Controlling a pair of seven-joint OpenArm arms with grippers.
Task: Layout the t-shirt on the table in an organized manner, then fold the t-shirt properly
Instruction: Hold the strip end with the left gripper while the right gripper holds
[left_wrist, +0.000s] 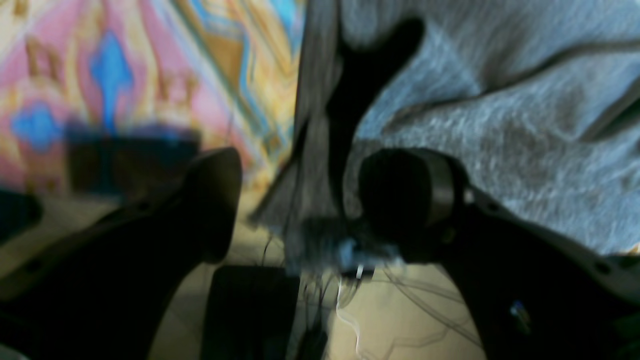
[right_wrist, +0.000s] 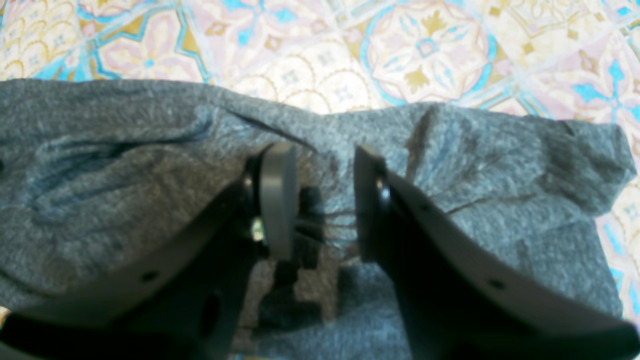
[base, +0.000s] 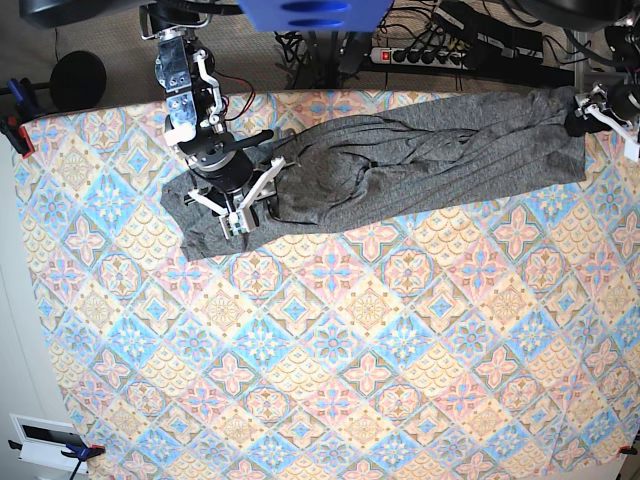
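Observation:
The dark-grey t-shirt (base: 420, 160) lies stretched in a long band across the far part of the table (base: 330, 350), rumpled at its left end. Over that left end sits my right gripper (base: 245, 205). In the right wrist view the right gripper (right_wrist: 322, 200) has its pads partly apart, well above the wrinkled t-shirt (right_wrist: 125, 165). My left gripper (base: 597, 112) is at the shirt's right end, by the table's far right corner. In the blurred left wrist view the left gripper (left_wrist: 310, 205) stands wide open, with the t-shirt's (left_wrist: 500, 125) hanging edge between its fingers.
A power strip (base: 430, 50) and cables lie behind the table's far edge. A clamp (base: 15, 135) grips the cloth at the left edge. Past the table's edge the floor with loose cables (left_wrist: 350, 310) shows in the left wrist view. A white box (base: 40, 440) sits at lower left.

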